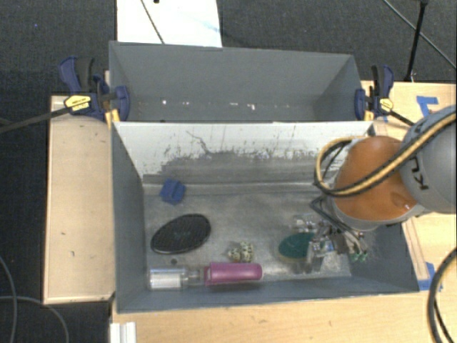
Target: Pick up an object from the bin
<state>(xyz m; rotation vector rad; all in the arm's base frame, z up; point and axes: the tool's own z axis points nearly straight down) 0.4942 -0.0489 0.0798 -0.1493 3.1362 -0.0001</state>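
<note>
Pincer (319, 247): low in the front-right of the bin (235, 84), under the orange wrist cover; apart or together, cannot tell (wrist hardware clutters it).
Likely target: green disc (291, 246), flat on the bin floor just left of the pincer; not visibly held.
Neighbours: speckled lump (241, 251) and purple tube (223, 273) near; black oval (181, 234) and blue block (172, 191) well apart.
Risk: disc looks thin and flat, so the pincer may skate over it.
Cause: pincer sits off to the disc's side, so one-sided contact would shove it away.
</note>
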